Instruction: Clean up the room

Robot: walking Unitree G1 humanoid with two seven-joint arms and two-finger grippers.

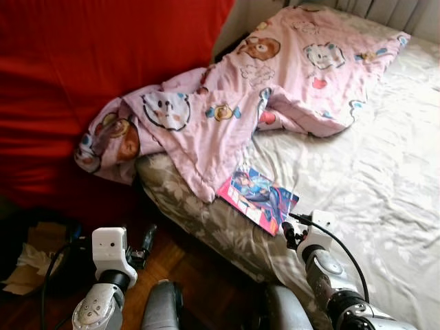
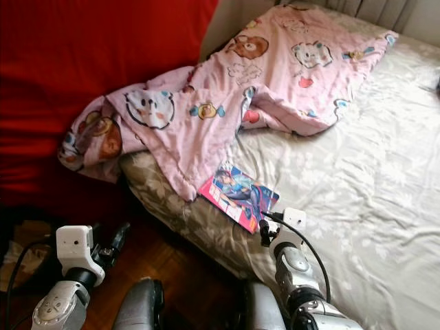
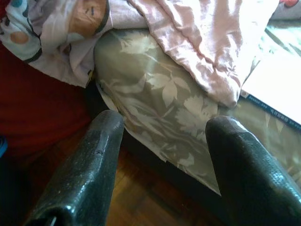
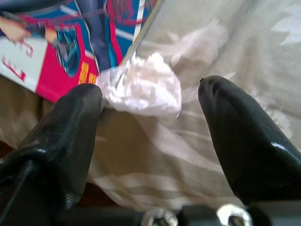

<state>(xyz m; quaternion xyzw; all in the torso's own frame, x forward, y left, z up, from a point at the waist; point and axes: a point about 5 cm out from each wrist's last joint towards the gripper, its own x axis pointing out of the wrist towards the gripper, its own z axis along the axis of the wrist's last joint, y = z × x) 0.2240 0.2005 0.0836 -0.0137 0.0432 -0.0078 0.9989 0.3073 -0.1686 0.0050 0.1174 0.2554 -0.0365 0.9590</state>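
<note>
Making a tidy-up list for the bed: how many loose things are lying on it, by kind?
Pink blanket: 1
Comic book: 1
Crumpled white wrapper by the book's corner, between the open right gripper's fingers: 1
Total: 3

Blanket [image 1: 275,82] on bed [image 1: 371,179]; book [image 1: 258,196] at bed edge.
</note>
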